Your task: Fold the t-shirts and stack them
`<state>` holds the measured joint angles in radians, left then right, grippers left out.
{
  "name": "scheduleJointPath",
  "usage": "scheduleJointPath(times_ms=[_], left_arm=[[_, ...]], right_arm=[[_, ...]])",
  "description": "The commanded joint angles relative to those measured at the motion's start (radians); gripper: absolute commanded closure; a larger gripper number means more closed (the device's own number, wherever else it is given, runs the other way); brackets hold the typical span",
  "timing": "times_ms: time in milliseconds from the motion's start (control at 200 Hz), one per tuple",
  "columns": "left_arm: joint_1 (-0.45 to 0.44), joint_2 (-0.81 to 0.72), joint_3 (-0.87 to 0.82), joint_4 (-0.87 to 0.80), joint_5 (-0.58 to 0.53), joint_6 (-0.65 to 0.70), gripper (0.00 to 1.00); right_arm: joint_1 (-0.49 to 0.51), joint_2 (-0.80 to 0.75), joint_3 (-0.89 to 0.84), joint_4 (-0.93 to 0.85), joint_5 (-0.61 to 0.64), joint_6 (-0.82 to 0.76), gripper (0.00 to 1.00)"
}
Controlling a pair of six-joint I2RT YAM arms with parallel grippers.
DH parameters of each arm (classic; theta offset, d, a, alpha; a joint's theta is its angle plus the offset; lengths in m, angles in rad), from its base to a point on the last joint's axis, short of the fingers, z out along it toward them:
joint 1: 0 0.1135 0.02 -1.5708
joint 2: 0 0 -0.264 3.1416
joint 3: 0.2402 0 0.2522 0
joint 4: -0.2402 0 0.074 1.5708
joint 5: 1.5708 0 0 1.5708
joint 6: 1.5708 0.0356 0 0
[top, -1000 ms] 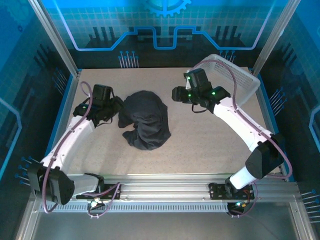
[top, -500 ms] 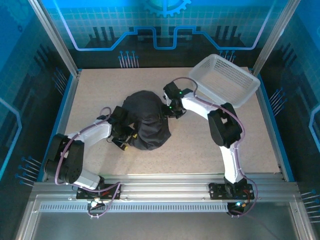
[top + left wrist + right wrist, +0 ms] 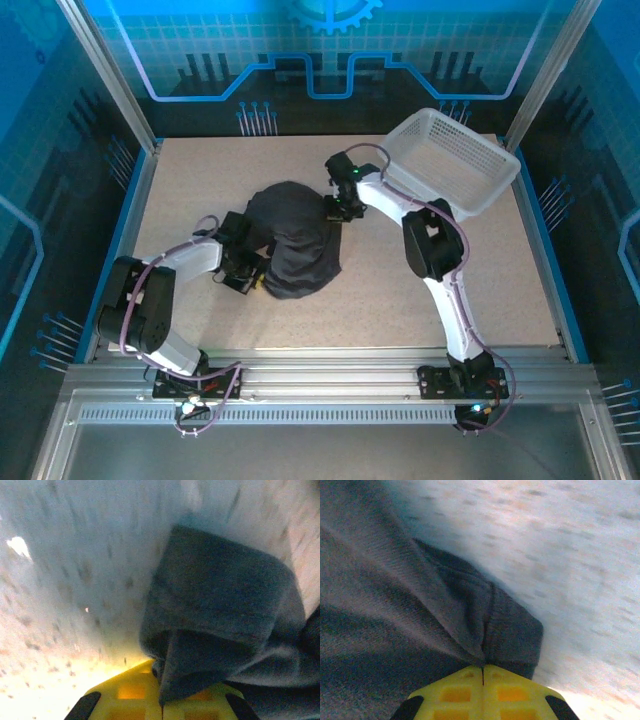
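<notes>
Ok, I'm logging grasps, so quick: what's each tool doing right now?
Left tool: closed, pinching a fold of the t-shirt.
Right tool: closed, pinching the t-shirt at its edge.

The desk lies open near and right. The basket fills the far right corner; the shirt heaps mid-desk.

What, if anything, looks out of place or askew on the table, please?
The t-shirt lies bunched in a rumpled heap rather than flat, pinched by the left gripper and the right gripper. The basket sits skewed at the far right corner.
</notes>
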<state>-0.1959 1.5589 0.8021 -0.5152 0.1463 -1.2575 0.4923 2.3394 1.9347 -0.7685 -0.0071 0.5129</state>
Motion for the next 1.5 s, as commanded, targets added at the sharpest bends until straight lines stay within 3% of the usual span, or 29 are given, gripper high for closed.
scheduleJointPath(times_ms=[0,190,400,565,660,870,900,950,995,1050,1170,1305,1396,1496], left_arm=[[0.070,0.021,0.102,0.017,-0.036,0.090,1.00],[0.128,0.167,0.421,0.030,0.017,0.204,1.00],[0.128,0.387,0.972,0.108,0.104,0.196,1.00],[0.137,0.504,1.349,0.137,0.100,0.171,1.00],[0.174,0.509,1.427,0.128,0.066,0.165,1.00],[0.292,0.464,1.266,0.152,0.066,0.174,1.00],[0.305,0.467,1.241,0.154,0.071,0.188,1.00],[0.322,0.475,1.213,0.133,0.080,0.205,0.69],[0.330,0.480,1.205,0.077,0.076,0.225,0.44],[0.330,0.465,1.198,-0.021,0.039,0.283,0.35],[0.313,0.327,1.014,-0.096,-0.075,0.341,0.32],[0.225,0.151,0.736,-0.166,-0.151,0.318,0.38],[0.139,0.061,0.546,-0.201,-0.109,0.225,0.44],[0.017,-0.039,0.323,-0.162,-0.058,0.069,0.48]], right_arm=[[-0.064,-0.182,-0.082,0.003,0.037,0.060,1.00],[-0.119,-0.434,-0.146,-0.003,0.060,0.100,1.00],[-0.138,-0.771,-0.269,0.112,0.160,0.169,1.00],[-0.073,-0.929,-0.314,0.251,0.168,0.130,1.00],[0.011,-0.921,-0.304,0.279,0.087,0.073,1.00],[0.227,-0.662,-0.232,0.270,-0.346,-0.006,1.00],[0.241,-0.600,-0.200,0.249,-0.417,-0.009,0.90],[0.262,-0.512,-0.128,0.186,-0.495,-0.023,0.69],[0.274,-0.459,-0.084,0.145,-0.527,-0.049,0.58],[0.274,-0.439,-0.057,0.120,-0.511,-0.072,0.52],[0.183,-0.473,-0.124,0.167,-0.419,-0.030,0.46],[0.028,-0.453,-0.177,0.137,-0.189,0.043,0.54],[-0.055,-0.372,-0.145,0.088,-0.057,0.107,0.63],[-0.119,-0.262,-0.077,0.065,0.024,0.149,0.65]])
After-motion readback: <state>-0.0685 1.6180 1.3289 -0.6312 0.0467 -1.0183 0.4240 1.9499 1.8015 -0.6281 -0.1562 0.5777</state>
